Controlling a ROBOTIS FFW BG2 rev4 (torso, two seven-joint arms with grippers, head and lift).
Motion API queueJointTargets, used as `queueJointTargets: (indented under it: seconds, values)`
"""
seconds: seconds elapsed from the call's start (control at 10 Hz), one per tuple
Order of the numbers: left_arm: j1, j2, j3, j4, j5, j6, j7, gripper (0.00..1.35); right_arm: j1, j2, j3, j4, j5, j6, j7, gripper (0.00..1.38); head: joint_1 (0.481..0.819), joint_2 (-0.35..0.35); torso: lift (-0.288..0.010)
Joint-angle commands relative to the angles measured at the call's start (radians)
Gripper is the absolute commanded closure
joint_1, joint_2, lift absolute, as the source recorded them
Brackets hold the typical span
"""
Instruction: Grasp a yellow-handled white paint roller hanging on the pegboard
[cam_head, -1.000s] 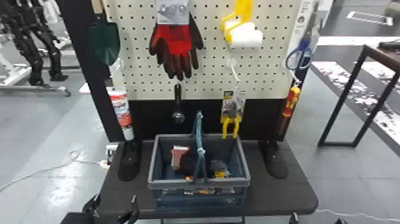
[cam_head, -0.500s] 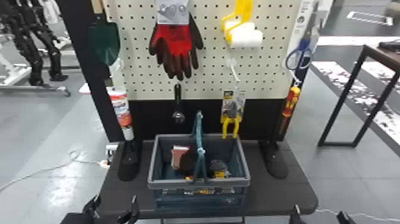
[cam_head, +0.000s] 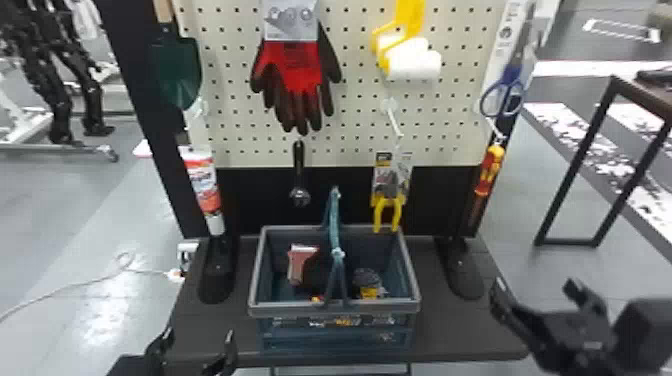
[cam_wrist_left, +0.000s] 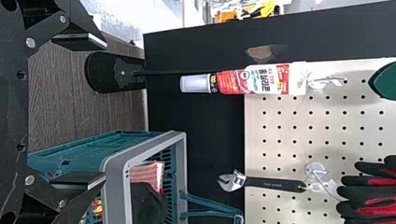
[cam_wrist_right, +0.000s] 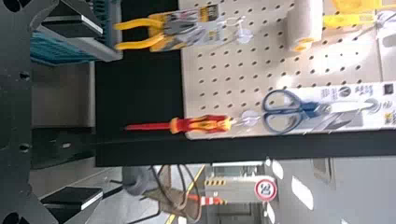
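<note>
Paint roller (cam_head: 411, 61) high up, ahead-left of right gripper (cam_head: 535, 295); roller axis level, yellow handle upward. Right gripper nearer, fingers spread wide. Left gripper (cam_head: 198, 341) low, also spread.

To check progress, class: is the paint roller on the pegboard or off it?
On: the paint roller hangs high on the pegboard, nothing gripping it.
</note>
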Motion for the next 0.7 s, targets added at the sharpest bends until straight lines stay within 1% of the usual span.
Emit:
queueJointTargets:
  seconds: [0.0,0.2,0.3,0.4,0.6]
  values:
    - [-0.009,0.015,-0.010,0.000,0.006,0.012,0.000,0.30,-0.078,-0.001,-0.029,-0.072,0.025,0.136,0.037,0.08,0.549,0.000,-0.100]
    - [-0.015,0.015,-0.016,0.000,0.006,0.026,0.000,0.30,-0.205,-0.003,-0.038,-0.081,0.034,0.236,0.093,0.08,0.549,0.000,-0.100]
    - [-0.024,0.021,-0.024,0.002,0.006,0.036,0.000,0.30,-0.274,-0.022,-0.038,-0.081,0.033,0.277,0.116,0.08,0.549,0.000,-0.100]
    - [-0.036,0.028,-0.033,0.002,0.006,0.049,0.000,0.30,-0.343,-0.030,-0.038,-0.083,0.033,0.316,0.133,0.08,0.549,0.000,-0.100]
    - [-0.058,0.042,-0.052,0.002,0.007,0.076,0.000,0.30,-0.469,-0.030,-0.032,-0.089,0.030,0.391,0.151,0.08,0.549,0.000,-0.100]
